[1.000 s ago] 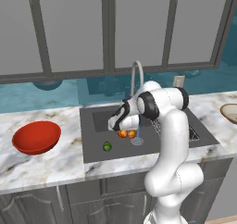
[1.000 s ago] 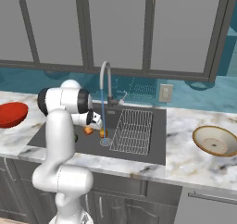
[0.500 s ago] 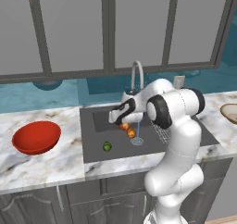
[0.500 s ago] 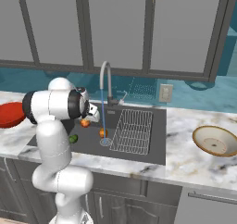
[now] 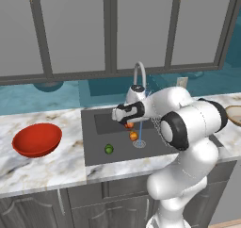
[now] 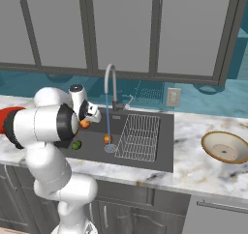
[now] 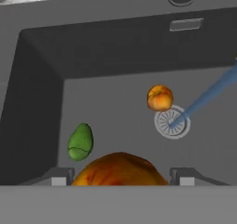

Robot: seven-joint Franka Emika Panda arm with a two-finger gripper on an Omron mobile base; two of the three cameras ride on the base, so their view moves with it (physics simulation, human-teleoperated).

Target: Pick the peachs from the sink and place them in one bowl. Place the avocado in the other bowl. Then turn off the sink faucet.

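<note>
We lift 1 peach [image 7: 119, 170], gripped in our fingers [image 7: 121, 180], above the sink [image 7: 41, 98]; carry it level toward the tan bowl [image 6: 225, 147].

the left base view looks forward and down from behind the arm's left, the right base view from its right; both take in the sink [image 5: 117, 142] [image 6: 145, 146]. the hand view looks down into that basin from close above.
</note>
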